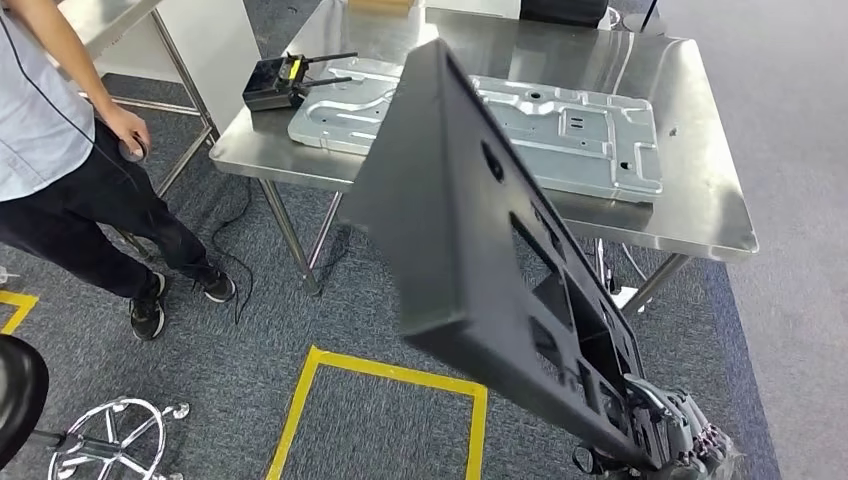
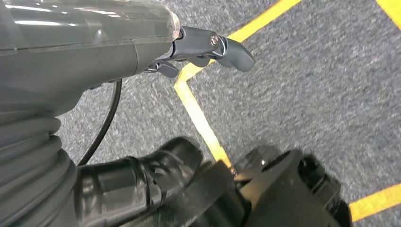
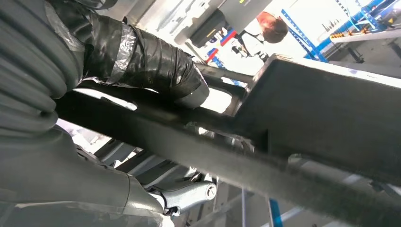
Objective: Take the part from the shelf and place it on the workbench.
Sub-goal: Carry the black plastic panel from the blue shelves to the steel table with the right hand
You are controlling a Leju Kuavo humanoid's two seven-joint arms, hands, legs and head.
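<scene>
I have the black plastic panel (image 1: pixel 480 230) up in the air in front of me, tilted steeply, its upper corner reaching over the near edge of the table (image 1: pixel 700 215) in the head view while its lower end sits down by my right side. My right hand (image 1: pixel 665 425) grips that lower end; in the right wrist view the thumb (image 3: pixel 156 66) is wrapped over a bar of the panel (image 3: pixel 302 113), so I read that hand as clamped on the part. My left hand (image 2: pixel 208 47) hangs low over the grey carpet and its yellow floor tape (image 2: pixel 201 120), fingers slightly curled and apart with nothing in them. So I judge the pickup from the shelf is done and I am in the carry, closing on the stainless table. A grey stamped metal plate (image 1: pixel 520 125) already lies across the middle of it, and a small black radio unit with antennas (image 1: pixel 280 82) sits at its left edge. A person (image 1: pixel 60 150) stands to the left, near the table's leg. Next I need to step closer, level the panel out and lower it onto a bare stretch of the tabletop, probably the right-hand side, without knocking the plate or swinging the long free end toward the person.
</scene>
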